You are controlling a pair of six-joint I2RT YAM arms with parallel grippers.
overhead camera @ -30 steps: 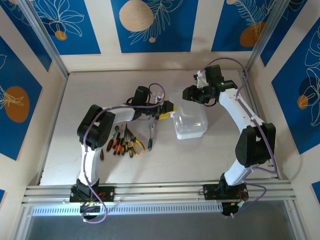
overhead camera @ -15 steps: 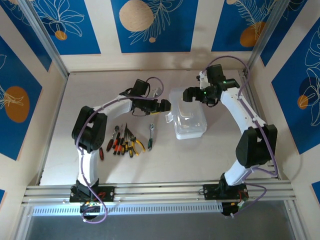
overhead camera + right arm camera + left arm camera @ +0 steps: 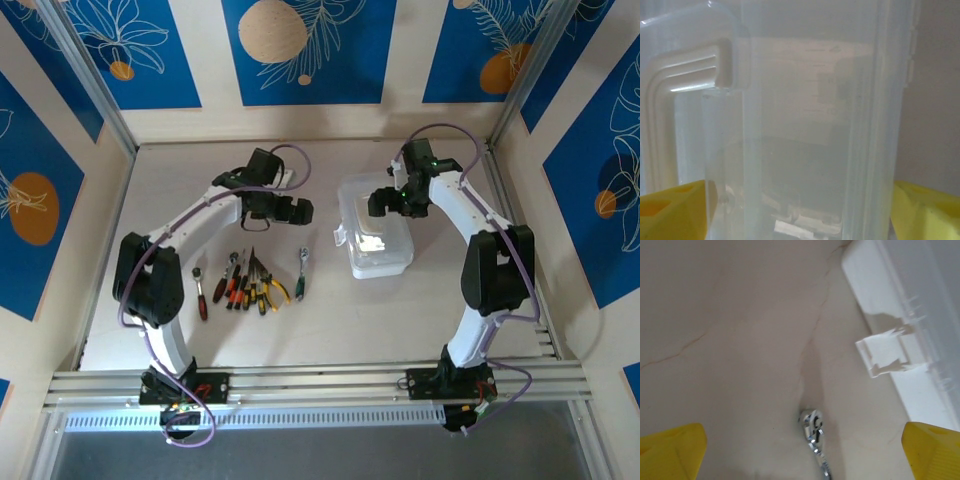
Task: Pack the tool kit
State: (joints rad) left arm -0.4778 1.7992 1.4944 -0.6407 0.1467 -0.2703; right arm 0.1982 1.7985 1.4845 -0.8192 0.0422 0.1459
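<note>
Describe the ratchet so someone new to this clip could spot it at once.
Start at the translucent white case on the right. Left of it, short of the row of red- and orange-handled tools, one piece lies alone: the ratchet. It is the only tool without a bright handle.

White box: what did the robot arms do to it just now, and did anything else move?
The left tool pulled back to the left, away from the white box, its fingers open. The right tool, above the box's far end, spread its fingers wider, and the box now seems to lie flatter and look longer. The hand tools and the ratchet stayed where they were on the table.
</note>
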